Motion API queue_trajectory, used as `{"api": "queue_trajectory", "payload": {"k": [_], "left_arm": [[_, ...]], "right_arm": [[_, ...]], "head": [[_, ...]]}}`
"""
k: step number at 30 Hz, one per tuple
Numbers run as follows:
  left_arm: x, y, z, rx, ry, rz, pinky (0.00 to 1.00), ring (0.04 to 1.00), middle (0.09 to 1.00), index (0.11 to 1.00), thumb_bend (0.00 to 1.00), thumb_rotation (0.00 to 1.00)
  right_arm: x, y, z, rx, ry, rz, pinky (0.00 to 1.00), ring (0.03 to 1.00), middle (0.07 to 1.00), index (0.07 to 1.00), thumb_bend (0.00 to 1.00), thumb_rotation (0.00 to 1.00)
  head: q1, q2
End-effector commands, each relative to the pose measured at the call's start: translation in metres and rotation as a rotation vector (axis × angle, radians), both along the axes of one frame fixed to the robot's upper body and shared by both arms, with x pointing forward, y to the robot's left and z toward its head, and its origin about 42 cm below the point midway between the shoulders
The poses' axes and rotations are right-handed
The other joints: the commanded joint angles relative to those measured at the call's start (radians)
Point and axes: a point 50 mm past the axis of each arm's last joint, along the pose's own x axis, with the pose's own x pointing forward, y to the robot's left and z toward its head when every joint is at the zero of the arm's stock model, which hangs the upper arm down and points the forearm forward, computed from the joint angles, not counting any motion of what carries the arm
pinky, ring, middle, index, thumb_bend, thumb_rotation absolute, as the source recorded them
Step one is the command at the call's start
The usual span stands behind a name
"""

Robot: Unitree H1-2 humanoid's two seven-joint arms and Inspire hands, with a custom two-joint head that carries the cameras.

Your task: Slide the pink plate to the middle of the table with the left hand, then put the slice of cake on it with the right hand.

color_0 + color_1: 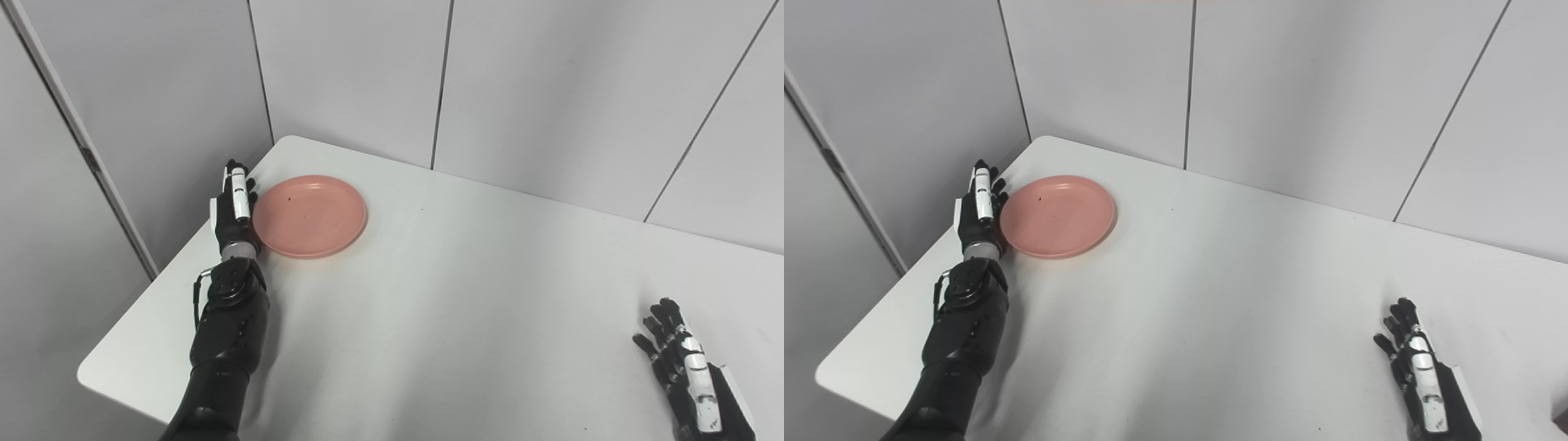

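Pink plate (309,215) sits near the surface's (465,306) far-left corner, left robot hand (234,209) flat against its left rim, fingers extended, gripping nothing. Right robot hand (686,367) rests open, empty. Risk: an off-centre push could spin the plate away instead of sliding it. No cake clearly visible.

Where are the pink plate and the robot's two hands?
pink plate (309,214), left eye view, its bare middle.
left hand (233,208), left eye view, its back.
right hand (1421,367), right eye view, its back.

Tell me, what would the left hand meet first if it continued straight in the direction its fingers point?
Probably nothing on the table: the left hand points past the pink plate beside it, toward the wall panel, though depth is unclear.
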Motion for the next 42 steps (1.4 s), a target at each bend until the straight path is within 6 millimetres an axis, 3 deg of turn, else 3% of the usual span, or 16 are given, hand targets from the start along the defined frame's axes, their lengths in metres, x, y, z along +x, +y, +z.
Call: {"api": "queue_trajectory", "payload": {"k": [1, 14, 22, 31, 42], "left_arm": [[0.015, -0.011, 0.018, 0.023, -0.022, -0.057, 0.96, 0.963, 0.968, 0.967, 0.34, 1.00], [0.020, -0.044, 0.020, 0.063, 0.000, -0.194, 0.93, 0.936, 0.946, 0.947, 0.32, 1.00], [0.024, -0.089, 0.009, 0.126, 0.056, -0.347, 0.92, 0.935, 0.941, 0.943, 0.35, 1.00], [0.019, -0.137, 0.004, 0.082, 0.058, -0.507, 0.91, 0.923, 0.938, 0.938, 0.34, 1.00], [0.004, -0.174, 0.000, 0.068, 0.059, -0.667, 0.94, 0.953, 0.969, 0.962, 0.33, 1.00]], "right_arm": [[-0.001, -0.006, -0.005, -0.023, 0.060, -0.031, 1.00, 1.000, 1.000, 1.000, 0.20, 1.00], [-0.002, -0.005, -0.005, -0.036, 0.051, -0.027, 1.00, 0.991, 0.995, 1.000, 0.23, 1.00], [-0.003, -0.001, -0.006, -0.028, 0.047, -0.015, 1.00, 0.990, 0.994, 0.998, 0.21, 1.00], [-0.004, 0.004, -0.008, -0.033, 0.049, -0.005, 1.00, 0.993, 0.998, 1.000, 0.25, 1.00], [-0.010, 0.015, -0.007, -0.057, 0.039, -0.010, 0.99, 0.975, 0.986, 0.992, 0.25, 1.00]], "head": [[-0.008, 0.003], [-0.028, 0.015], [-0.076, 0.030], [-0.122, 0.046], [-0.228, 0.069]]}}
